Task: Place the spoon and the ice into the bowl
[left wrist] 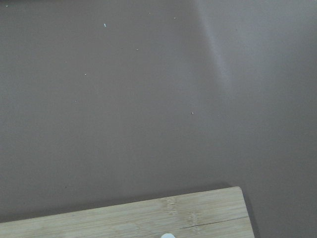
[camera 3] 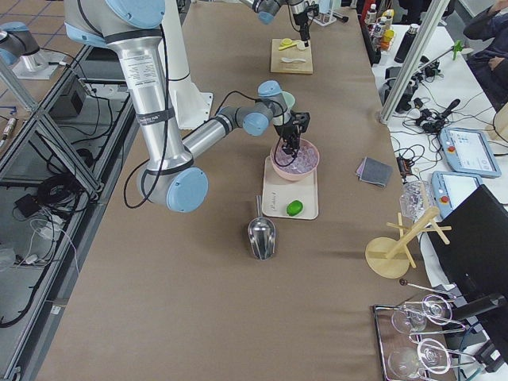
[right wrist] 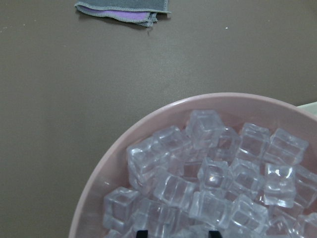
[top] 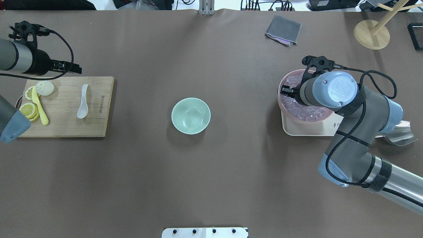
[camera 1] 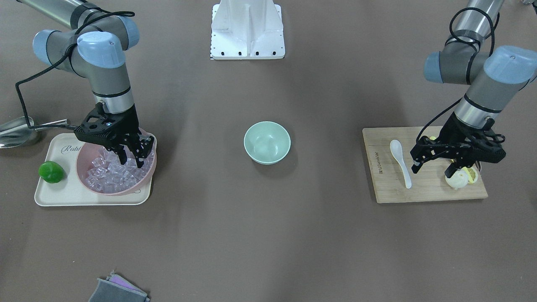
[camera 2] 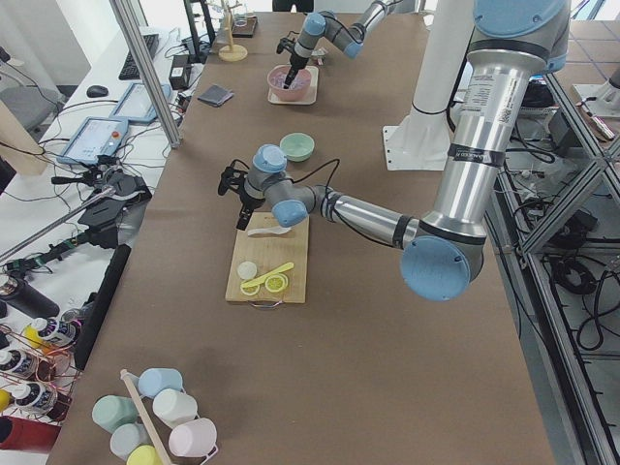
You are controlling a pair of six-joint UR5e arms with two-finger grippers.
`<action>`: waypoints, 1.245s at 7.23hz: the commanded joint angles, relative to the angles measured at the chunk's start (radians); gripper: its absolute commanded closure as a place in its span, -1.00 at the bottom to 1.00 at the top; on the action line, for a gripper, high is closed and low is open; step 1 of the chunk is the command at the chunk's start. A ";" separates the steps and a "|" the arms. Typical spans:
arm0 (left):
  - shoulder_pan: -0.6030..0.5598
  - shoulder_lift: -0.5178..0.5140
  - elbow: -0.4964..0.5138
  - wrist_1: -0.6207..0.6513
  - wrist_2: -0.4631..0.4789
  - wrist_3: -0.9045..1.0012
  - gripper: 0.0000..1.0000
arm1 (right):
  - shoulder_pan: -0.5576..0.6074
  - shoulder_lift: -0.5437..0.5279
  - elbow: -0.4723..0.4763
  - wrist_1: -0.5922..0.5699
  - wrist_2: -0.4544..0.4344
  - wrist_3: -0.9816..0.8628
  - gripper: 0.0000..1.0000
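The white spoon [camera 1: 400, 161] lies on a wooden cutting board [camera 1: 423, 191], and it also shows in the overhead view [top: 82, 105]. My left gripper [camera 1: 432, 170] hangs open and empty well above the board, between the spoon and a white bun. The mint-green bowl [camera 1: 267, 142] stands empty at the table's middle [top: 191, 115]. The ice [camera 1: 111, 176] is piled in a pink bowl [camera 1: 149, 172]. My right gripper [camera 1: 131, 160] is half open and closing, with its fingertips [right wrist: 141, 232] down among the cubes [right wrist: 213, 183].
The pink bowl sits on a cream tray [camera 1: 67, 193] beside a green lime [camera 1: 51, 172]. A steel scoop [camera 1: 14, 132] lies by the tray. Lemon slices, a yellow utensil [top: 39, 105] and a bun [top: 44, 87] share the board. A grey cloth [top: 283, 29] lies beyond the bowl.
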 commanded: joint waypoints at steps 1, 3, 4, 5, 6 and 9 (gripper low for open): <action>0.000 0.000 0.000 0.000 0.000 -0.001 -0.94 | -0.004 0.000 -0.001 0.000 -0.007 0.000 0.08; 0.000 0.000 -0.002 0.000 0.000 -0.002 -0.94 | -0.005 0.002 -0.001 -0.002 -0.005 -0.001 0.10; 0.000 -0.001 0.000 0.000 0.000 -0.001 -0.94 | -0.005 0.000 0.001 -0.002 -0.005 -0.001 0.10; 0.000 0.000 0.000 0.002 0.000 -0.001 -0.94 | -0.005 0.000 0.001 -0.002 -0.005 -0.003 0.13; 0.000 0.000 -0.002 0.000 0.000 -0.001 -0.94 | -0.005 0.000 0.001 0.000 -0.005 -0.003 0.18; 0.000 0.000 0.000 0.000 0.000 0.001 -0.94 | -0.007 -0.001 0.004 -0.009 -0.005 -0.006 0.48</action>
